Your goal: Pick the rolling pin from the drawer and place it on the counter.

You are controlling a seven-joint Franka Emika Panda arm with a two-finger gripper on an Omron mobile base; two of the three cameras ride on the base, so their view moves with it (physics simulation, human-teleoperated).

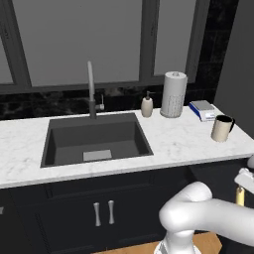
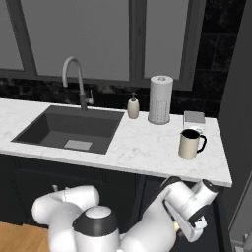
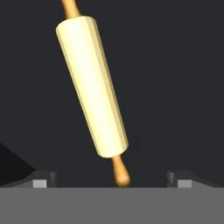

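The rolling pin [image 3: 92, 85], pale yellow with tan-orange handles, lies slanted on the dark floor of the drawer [image 3: 175, 87]. My gripper [image 3: 112, 181] is open just above it. The two fingertips [image 3: 43, 179] stand wide apart on either side of the pin's near handle and touch nothing. In the left base view the hand [image 1: 245, 179] hangs below the counter [image 1: 173, 144] at the far right, with a sliver of the rolling pin [image 1: 240, 196] under it. From the right base camera the gripper [image 2: 191, 225] reaches down under the counter's [image 2: 147, 147] right end.
On the counter stand a mug [image 1: 222, 128], a paper towel roll [image 1: 173, 94], a beige soap dispenser [image 1: 147, 106] and a blue-white kitchen scale. The dark sink [image 1: 96, 139] with its faucet [image 1: 91, 87] cuts the slab. Cabinet doors with silver handles [image 1: 103, 213] are below.
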